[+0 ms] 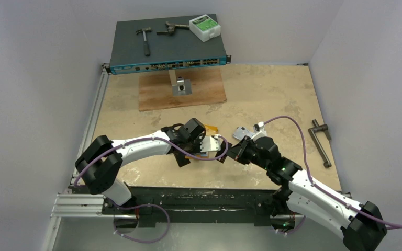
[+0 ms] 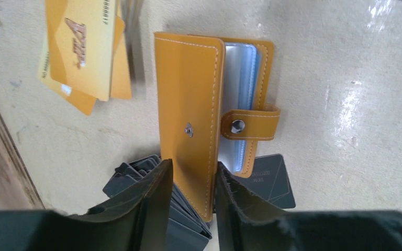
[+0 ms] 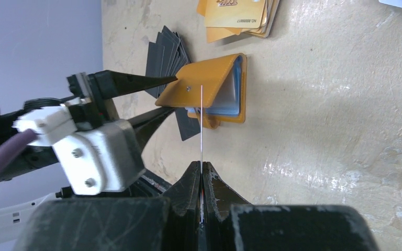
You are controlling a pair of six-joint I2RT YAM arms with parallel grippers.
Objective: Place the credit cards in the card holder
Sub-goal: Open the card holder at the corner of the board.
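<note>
At the middle of the pale, scuffed bench (image 2: pixel 345 78), the left hand (image 2: pixel 192 168) is closing on the front cover of the small orange leather-like folding card holder (image 2: pixel 188 94). That cover is standing raised by itself off the clear plastic sleeves (image 2: pixel 238 63) while the back cover appears to be lying on the bench. The right hand (image 3: pixel 201 168) is pinching a thin black card (image 3: pixel 201 125), seen edge-on, with its fingers pressed together on the near end. The free end is pointing at the gap under the raised cover, though whether it is entering a sleeve cannot be told. The step in hand appears to be insertion: the right hand should be lining the card's edge up parallel with a sleeve mouth, advancing slowly along the card's own plane, and steering clear of the snap-button tab (image 2: pixel 251 125). The left arm is reaching in low from the left and the right arm is bending in from the right. A fanned pile of black cards (image 2: pixel 136 172) is lying just beside the holder, and a stack of orange-gold cards (image 2: pixel 81 42) is lying near it.
</note>
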